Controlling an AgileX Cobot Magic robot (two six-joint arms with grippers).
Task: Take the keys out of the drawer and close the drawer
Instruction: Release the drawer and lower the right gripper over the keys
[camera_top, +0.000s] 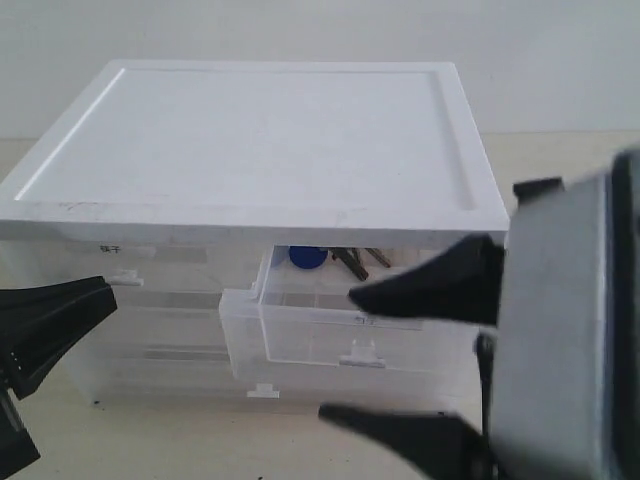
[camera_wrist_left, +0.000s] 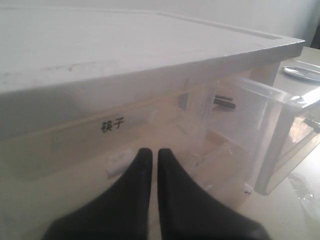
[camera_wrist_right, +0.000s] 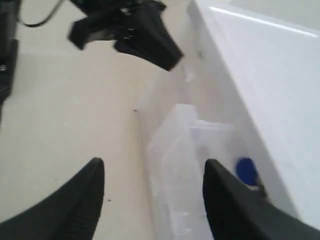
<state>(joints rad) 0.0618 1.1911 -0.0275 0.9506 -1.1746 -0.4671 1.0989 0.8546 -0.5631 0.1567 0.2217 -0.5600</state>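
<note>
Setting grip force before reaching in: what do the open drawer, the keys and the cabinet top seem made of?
Drawer: clear, slightly frosted glossy plastic; its contents show through the walls. Keys: dark shafts, probably metal, though too blurred to be sure; their round blue fob looks like plastic. Cabinet top: opaque white, smooth with a faint sheen, likely plastic.

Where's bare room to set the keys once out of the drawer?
Free: cabinet's white top; tabletop in front, between left hand and right hand. Crowded: the open drawer, keys at its back, right hand before it.
</note>
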